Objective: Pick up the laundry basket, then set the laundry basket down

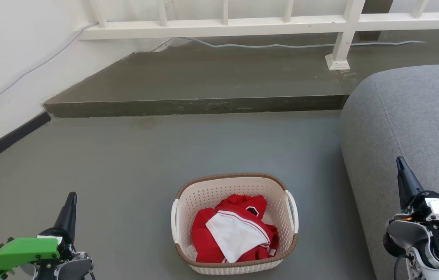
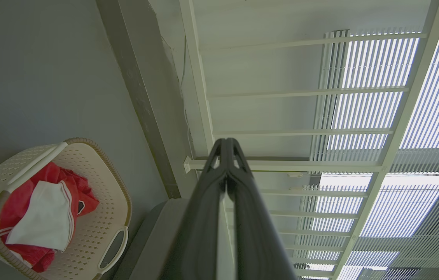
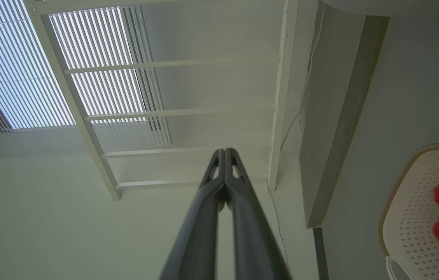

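Floor [image 1: 126, 163]: grey; the basket stands on it.
Sofa [image 1: 410, 124]: grey, right of the basket, apart from it.
Basket [image 1: 211, 194]: low centre of the head view, upright, mouth up; white handles at its left and right; cream perforated walls, brown woven-look rim; long axis unclear.
Clothes [image 1: 238, 229]: red and white, inside the basket; dark patch too small to read.
Left gripper [image 1: 72, 196]: fingers together, holding nothing, well left of the basket.
Right gripper [image 1: 399, 161]: fingers together, holding nothing, seen against the sofa.

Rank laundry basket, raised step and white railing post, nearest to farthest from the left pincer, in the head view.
1. laundry basket, low, to the right of the left pincer.
2. raised step, ahead, beyond the basket.
3. white railing post, atop the step, far right.
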Controlling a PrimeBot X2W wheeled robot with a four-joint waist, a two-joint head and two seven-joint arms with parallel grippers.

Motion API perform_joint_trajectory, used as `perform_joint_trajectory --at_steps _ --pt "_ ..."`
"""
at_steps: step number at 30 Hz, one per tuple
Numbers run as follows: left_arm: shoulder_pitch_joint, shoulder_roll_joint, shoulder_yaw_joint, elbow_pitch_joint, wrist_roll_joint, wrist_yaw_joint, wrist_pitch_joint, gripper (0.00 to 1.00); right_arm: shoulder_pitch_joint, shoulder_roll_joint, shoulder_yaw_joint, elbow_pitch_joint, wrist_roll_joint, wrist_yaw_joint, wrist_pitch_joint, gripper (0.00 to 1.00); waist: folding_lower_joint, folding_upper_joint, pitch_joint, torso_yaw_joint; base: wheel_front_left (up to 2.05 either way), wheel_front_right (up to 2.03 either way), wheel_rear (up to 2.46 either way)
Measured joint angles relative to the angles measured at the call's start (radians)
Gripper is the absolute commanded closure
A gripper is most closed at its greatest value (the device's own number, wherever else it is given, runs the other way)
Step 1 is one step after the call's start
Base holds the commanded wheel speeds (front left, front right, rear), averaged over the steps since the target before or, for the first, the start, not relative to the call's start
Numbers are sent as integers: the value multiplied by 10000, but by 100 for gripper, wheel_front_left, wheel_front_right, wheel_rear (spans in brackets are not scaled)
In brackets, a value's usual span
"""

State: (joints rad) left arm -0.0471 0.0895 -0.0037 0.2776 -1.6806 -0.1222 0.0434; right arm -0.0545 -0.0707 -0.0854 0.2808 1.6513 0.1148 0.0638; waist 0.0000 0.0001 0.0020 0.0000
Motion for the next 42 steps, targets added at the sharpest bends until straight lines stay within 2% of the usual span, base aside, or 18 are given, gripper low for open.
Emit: perform_joint_trajectory --at_steps 42 --pt "0 -12 29 -8 0 -2 44 100 -1 12 -25 -4 -2 25 33 100 0 0 3 0 0 0 0"
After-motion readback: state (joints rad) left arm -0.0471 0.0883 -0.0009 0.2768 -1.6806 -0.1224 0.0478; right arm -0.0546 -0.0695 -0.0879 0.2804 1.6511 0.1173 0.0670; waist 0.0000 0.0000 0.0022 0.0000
